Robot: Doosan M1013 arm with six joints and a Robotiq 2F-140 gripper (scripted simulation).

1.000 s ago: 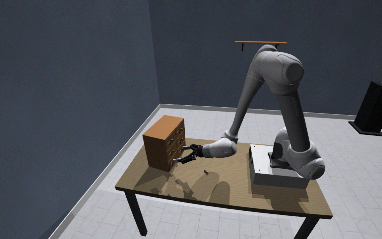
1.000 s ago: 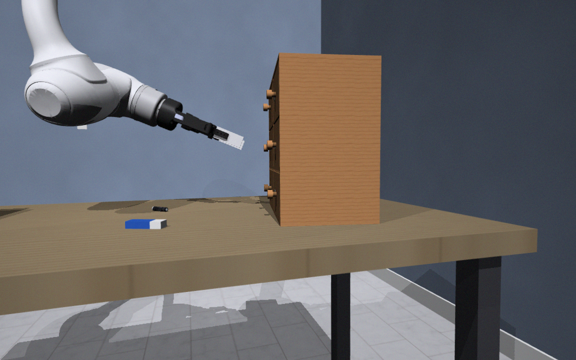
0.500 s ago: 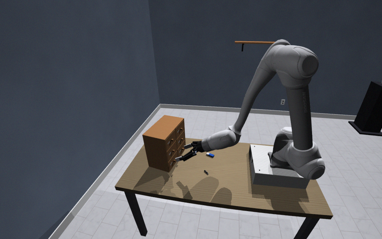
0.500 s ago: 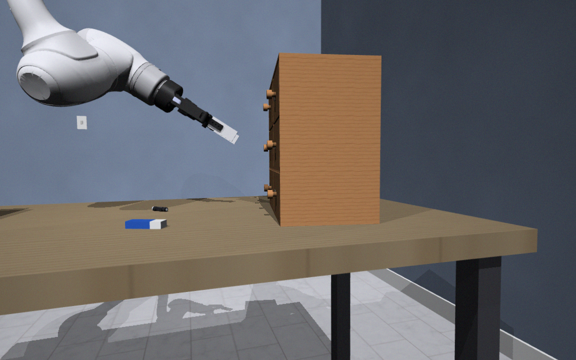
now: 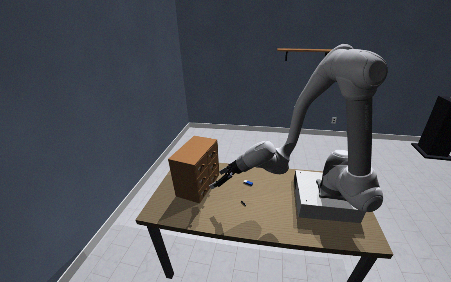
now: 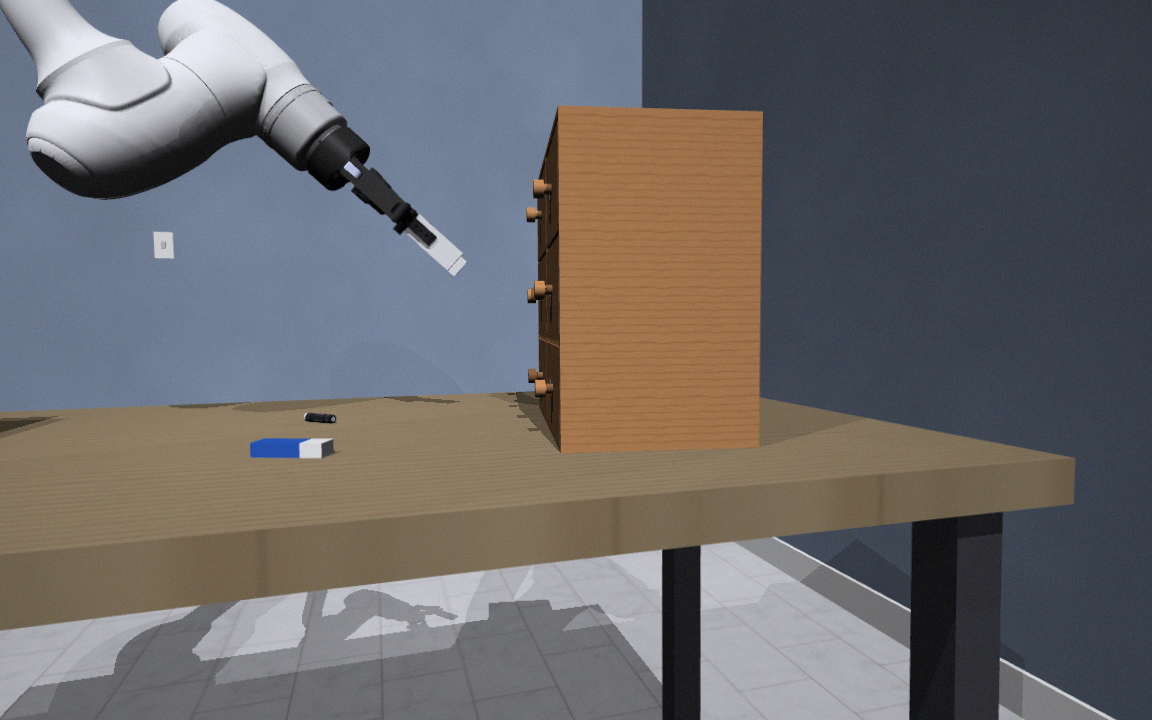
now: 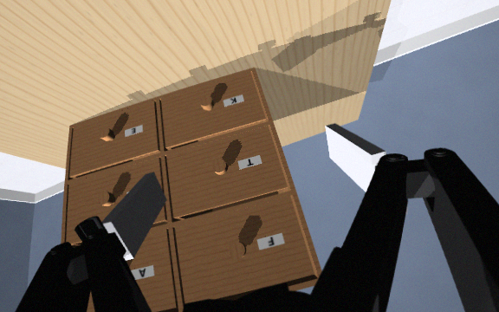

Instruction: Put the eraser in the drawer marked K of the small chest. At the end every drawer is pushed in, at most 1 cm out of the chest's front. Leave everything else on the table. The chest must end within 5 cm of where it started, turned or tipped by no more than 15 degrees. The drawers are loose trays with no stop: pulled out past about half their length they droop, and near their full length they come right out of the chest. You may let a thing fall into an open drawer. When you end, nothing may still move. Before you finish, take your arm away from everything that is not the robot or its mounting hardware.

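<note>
The blue and white eraser (image 5: 248, 182) lies flat on the table, apart from the chest; it also shows in the exterior view (image 6: 291, 447). The small wooden chest (image 5: 193, 168) (image 6: 656, 277) has two columns of three drawers, all pushed in. The drawer marked K (image 7: 215, 108) is in the bottom row, next to the table top; the wrist view is upside down. My gripper (image 5: 220, 178) (image 6: 437, 250) (image 7: 242, 165) is open and empty. It hangs in the air a short way in front of the chest's front, tilted downward, at about the middle row's height.
A small black cylinder (image 5: 243, 203) (image 6: 320, 417) lies on the table nearer the front edge than the eraser. My grey base block (image 5: 325, 199) stands at the table's right end. The chest stands close to the table's left edge.
</note>
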